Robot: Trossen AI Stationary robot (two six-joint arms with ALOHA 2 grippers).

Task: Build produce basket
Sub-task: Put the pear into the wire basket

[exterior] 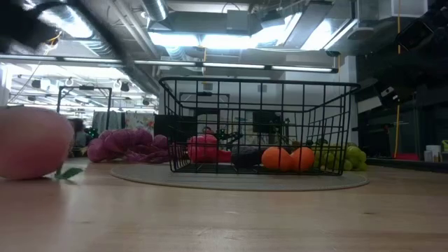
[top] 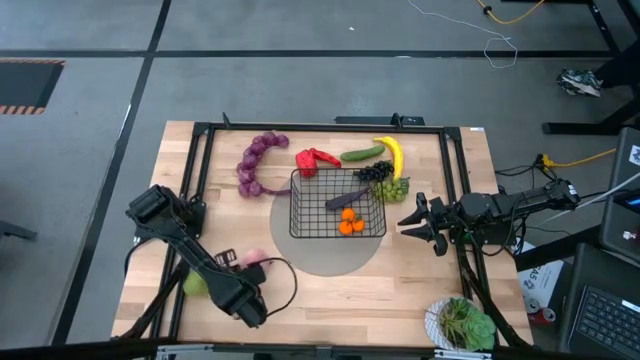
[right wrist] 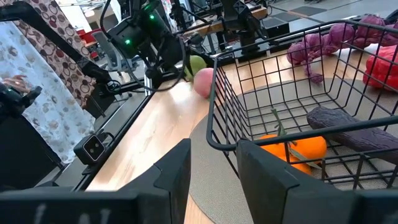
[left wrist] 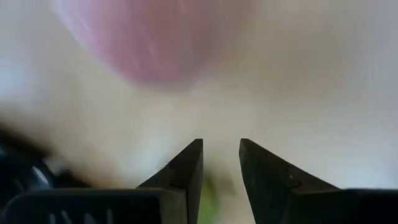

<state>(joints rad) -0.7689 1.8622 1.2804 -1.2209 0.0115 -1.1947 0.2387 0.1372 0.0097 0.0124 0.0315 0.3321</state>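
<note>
The black wire basket (top: 338, 205) stands on a grey round mat and holds three oranges (top: 350, 222) and a dark eggplant (top: 347, 198). Behind it lie the purple grape string (top: 257, 162), red pepper (top: 317, 158), cucumber (top: 362, 153), banana (top: 392, 154), dark grapes (top: 375, 172) and green grapes (top: 392, 188). A peach (top: 252, 258) and a green pear (top: 195, 285) lie near the front left. My left gripper (left wrist: 221, 146) points down beside the peach (left wrist: 155, 43), open, with its fingers hidden under the wrist (top: 243, 300) in the high view. My right gripper (right wrist: 214, 149) waits open at the basket's right side.
A white bowl of leafy greens (top: 462, 322) stands at the front right corner. A black frame (top: 200, 135) runs round the table top. Bare wood lies in front of the mat. Cables and stands show beyond the table's right edge.
</note>
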